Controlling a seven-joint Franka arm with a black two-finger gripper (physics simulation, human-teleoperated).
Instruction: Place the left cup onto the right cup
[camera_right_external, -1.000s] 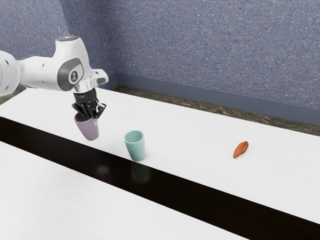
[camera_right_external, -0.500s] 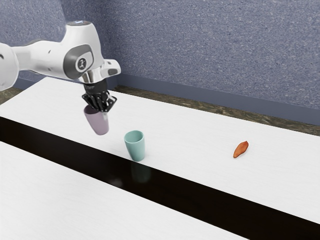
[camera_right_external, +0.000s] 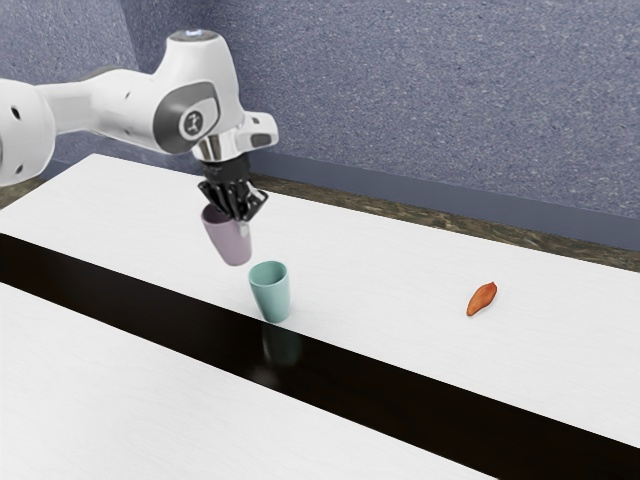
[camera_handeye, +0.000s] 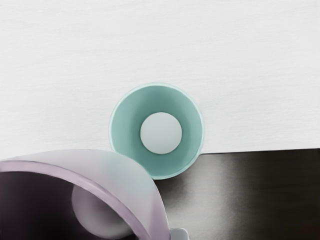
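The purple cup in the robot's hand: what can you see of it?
The purple cup is a plain, handleless tumbler, smooth like plastic, tapering toward its base. It hangs tilted in the air, mouth up, held at its rim by the black gripper and touching nothing else. It is above the white table, higher than the upright teal cup and toward the exterior view's left of it. Its inside looks empty.

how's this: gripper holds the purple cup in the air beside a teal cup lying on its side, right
No: the teal cup stands upright, as the exterior view shows. The gripper does hold the purple cup in the air beside it.
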